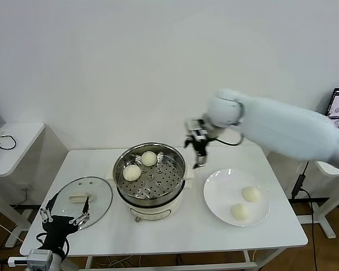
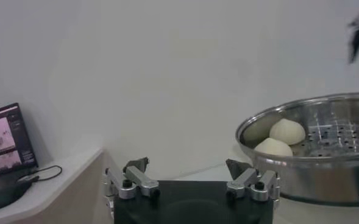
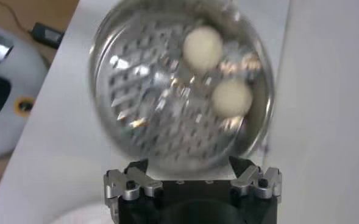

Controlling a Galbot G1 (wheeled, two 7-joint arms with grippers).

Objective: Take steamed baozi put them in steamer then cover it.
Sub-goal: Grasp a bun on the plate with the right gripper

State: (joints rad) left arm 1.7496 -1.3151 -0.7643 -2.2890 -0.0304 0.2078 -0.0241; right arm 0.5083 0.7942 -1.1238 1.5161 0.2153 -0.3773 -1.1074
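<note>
Hovering empty with fingers apart between steamer (image 1: 151, 172) and plate (image 1: 214, 195), the right gripper (image 1: 198, 151) faces two soft, light steamed baozi (image 1: 246, 202), likely best pinched gently across their sides.

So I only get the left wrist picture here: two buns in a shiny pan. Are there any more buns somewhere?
Observer: Yes. In the head view two more baozi, one and another, lie on a white plate on the steamer's right side.
Visitor: And that dark thing in my top corner?
Observer: That is the right pincer, open and empty, in the air between the steamer and the plate.
Visitor: Is there a cover for the pan?
Observer: A glass lid lies flat on the table on the steamer's left side, with the open left pincer low at its near edge.
</note>
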